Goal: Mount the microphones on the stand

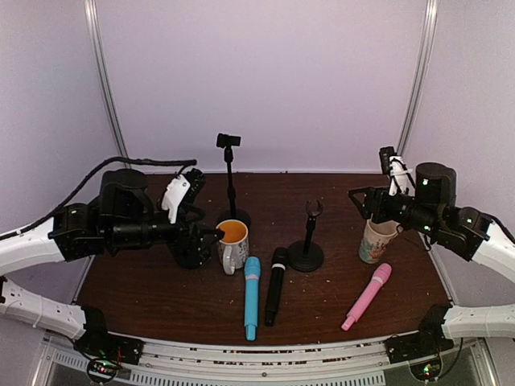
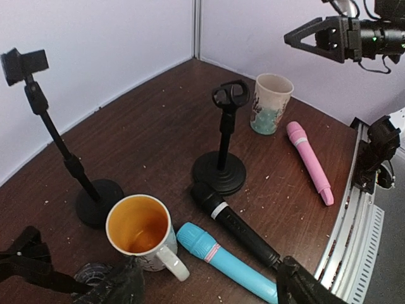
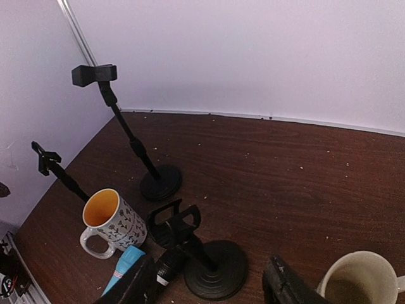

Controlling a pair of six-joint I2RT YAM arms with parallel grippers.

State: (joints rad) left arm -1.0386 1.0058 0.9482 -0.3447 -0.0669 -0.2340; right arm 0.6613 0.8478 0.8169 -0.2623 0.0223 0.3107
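So all three are just lying flat on the surface (image 1: 161, 297), blue mic (image 1: 252, 297) and black mic (image 1: 275, 285) side by side at 7 o'clock from the short stand (image 1: 306, 237), pink mic (image 1: 367, 296) at 4 o'clock, with the left tool (image 1: 208, 235) spread wide at 9 o'clock of the orange-lined mug (image 1: 233, 244) and the right tool (image 1: 360, 199) apart above the pale cup (image 1: 376, 241), both gripping nothing.
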